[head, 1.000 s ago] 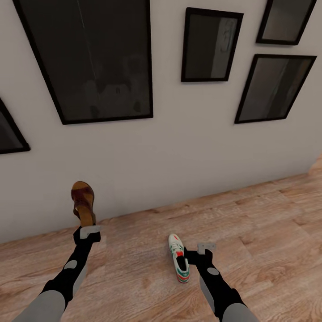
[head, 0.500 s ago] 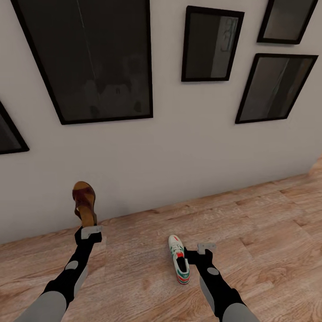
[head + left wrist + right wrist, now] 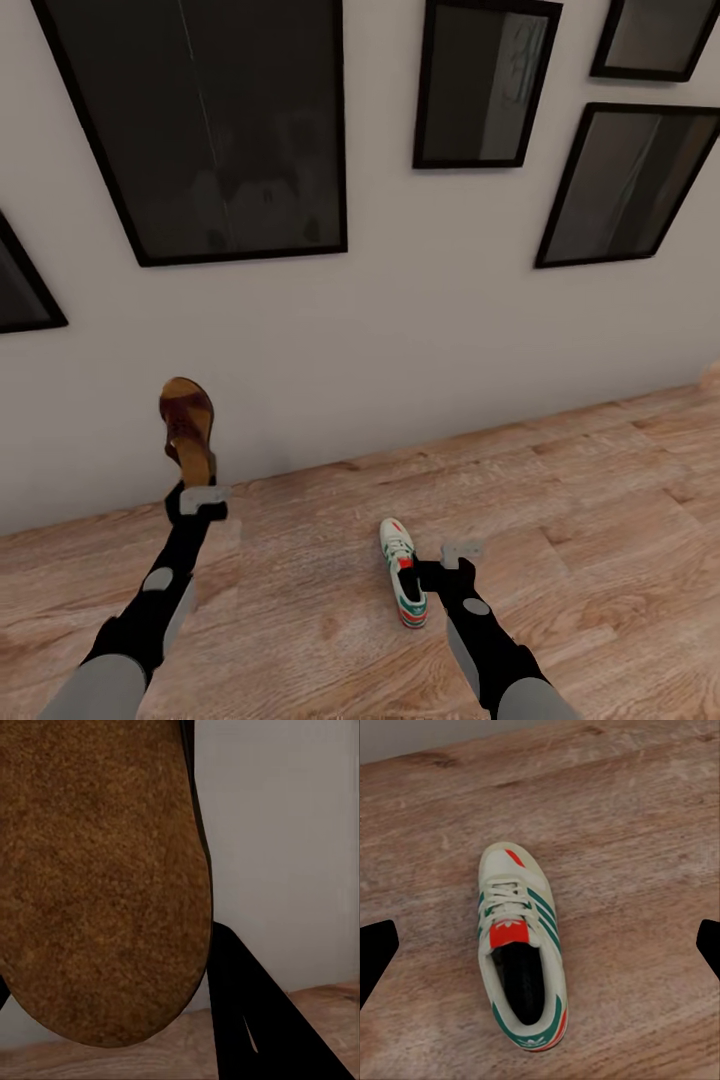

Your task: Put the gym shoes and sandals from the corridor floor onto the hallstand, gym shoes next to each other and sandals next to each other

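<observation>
My left gripper (image 3: 196, 487) is shut on the heel end of a dark brown sandal (image 3: 188, 428) and holds it upright in the air in front of the wall. The left wrist view has the sandal's tan sole (image 3: 97, 870) close up beside a black finger (image 3: 255, 1020). A white gym shoe (image 3: 403, 585) with green stripes and a red tongue lies on the corridor floor (image 3: 560, 500). My right gripper (image 3: 430, 572) hovers just beside and above it, open. In the right wrist view the gym shoe (image 3: 521, 945) lies between the widely spread fingers (image 3: 376, 949). The hallstand is out of view.
A pale wall (image 3: 400, 330) stands straight ahead and meets the wood planks just beyond the grippers. Several black-framed pictures (image 3: 210, 130) hang on it. Bare floor stretches to the right of the gym shoe.
The whole view has shifted slightly, with the pictures sliding up and right, so the camera moved. The sandal stays in the left gripper and the gym shoe stays on the floor.
</observation>
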Controlling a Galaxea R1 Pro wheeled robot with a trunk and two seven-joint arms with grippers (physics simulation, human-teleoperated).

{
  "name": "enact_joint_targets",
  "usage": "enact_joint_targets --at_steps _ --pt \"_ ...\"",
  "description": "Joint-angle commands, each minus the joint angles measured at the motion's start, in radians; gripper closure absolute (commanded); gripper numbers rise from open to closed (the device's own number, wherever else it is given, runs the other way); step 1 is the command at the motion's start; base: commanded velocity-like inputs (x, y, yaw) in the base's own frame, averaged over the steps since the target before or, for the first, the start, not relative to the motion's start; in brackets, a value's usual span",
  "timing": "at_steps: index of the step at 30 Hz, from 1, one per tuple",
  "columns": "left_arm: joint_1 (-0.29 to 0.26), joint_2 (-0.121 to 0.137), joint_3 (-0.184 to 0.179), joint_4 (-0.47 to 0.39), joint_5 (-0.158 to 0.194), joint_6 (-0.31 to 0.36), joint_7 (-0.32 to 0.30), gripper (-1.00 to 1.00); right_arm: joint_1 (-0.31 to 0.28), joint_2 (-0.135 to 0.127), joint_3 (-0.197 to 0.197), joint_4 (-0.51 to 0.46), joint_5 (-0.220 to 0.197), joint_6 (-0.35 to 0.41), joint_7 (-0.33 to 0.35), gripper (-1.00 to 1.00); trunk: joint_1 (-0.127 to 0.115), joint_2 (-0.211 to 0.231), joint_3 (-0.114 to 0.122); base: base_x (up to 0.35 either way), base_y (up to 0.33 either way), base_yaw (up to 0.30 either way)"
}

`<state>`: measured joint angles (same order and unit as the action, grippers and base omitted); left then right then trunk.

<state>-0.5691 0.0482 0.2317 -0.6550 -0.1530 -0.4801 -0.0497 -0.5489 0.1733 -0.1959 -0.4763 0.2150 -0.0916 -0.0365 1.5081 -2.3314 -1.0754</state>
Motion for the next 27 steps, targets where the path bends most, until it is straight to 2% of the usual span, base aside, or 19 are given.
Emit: enact_joint_targets --at_steps 1,9,13,18,24,27 --pt "-0.001 -0.001 -0.006 -0.005 -0.011 -0.002 -0.003 1.00 -0.001 0.001 -0.007 0.001 0.010 -0.004 0.000 -1.00 0.004 -0.008 -0.005 0.000 0.000 0.097" --pt "-0.002 -0.002 -0.055 -0.017 -0.011 0.005 -0.001 1.00 -0.001 0.001 -0.007 0.001 0.011 -0.003 0.000 -1.00 0.034 -0.064 -0.042 0.000 0.000 0.098" --pt "-0.002 -0.003 -0.074 -0.072 -0.011 0.036 -0.001 1.00 -0.001 0.001 -0.008 0.001 0.011 -0.003 0.000 -1.00 0.050 -0.092 -0.061 0.000 0.000 0.098" --pt "0.000 -0.003 -0.083 -0.149 -0.010 0.129 -0.002 1.00 -0.001 0.001 -0.008 0.001 0.011 -0.003 0.000 -1.00 0.069 -0.127 -0.084 0.000 0.000 0.099" --pt "-0.001 -0.002 -0.085 -0.162 -0.011 0.143 -0.002 1.00 -0.001 0.001 -0.008 0.000 0.010 -0.003 0.000 -1.00 0.092 -0.169 -0.112 0.000 0.000 0.098" --pt "0.000 -0.002 -0.085 -0.163 -0.011 0.146 -0.002 1.00 0.000 0.001 -0.008 0.000 0.010 -0.003 0.000 -1.00 0.093 -0.169 -0.128 0.000 0.000 0.098"
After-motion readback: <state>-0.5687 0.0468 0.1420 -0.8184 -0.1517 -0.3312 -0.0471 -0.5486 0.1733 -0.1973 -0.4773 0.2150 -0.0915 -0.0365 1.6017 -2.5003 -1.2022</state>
